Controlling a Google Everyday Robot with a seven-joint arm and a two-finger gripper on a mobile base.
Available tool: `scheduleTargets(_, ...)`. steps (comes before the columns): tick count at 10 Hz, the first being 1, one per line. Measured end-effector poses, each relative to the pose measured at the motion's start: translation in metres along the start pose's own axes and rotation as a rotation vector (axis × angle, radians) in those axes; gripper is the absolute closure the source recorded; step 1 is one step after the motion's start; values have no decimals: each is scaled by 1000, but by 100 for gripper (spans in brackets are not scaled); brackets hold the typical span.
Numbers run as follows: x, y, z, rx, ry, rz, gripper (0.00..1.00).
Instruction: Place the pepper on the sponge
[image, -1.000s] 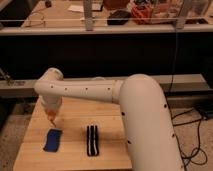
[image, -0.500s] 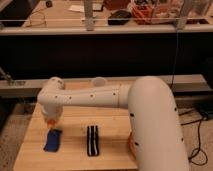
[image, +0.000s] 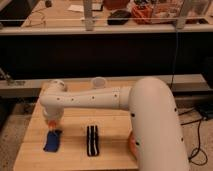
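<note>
The blue sponge (image: 51, 141) lies flat near the front left of the wooden table (image: 112, 132). My gripper (image: 53, 126) hangs just above the sponge's far end, at the end of the white arm that reaches in from the right. It is shut on the small orange pepper (image: 49, 121), which shows only as an orange patch at the gripper's tip. The pepper sits just above the sponge; whether it touches the sponge cannot be told.
A black pad with white stripes (image: 91, 140) lies to the right of the sponge. A white cup (image: 99, 82) stands at the table's back edge. An orange bowl (image: 131, 143) peeks out behind my arm. A grey ledge (image: 20, 86) runs behind the table.
My gripper has come down and forward with the pepper, from above the table's left middle to just over the sponge's far end.
</note>
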Motion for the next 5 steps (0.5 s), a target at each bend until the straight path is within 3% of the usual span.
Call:
scheduleTargets(3,-1,0,3,9,-6,-28,99)
scheduleTargets(5,-1,1,4,9,-7,-24,89)
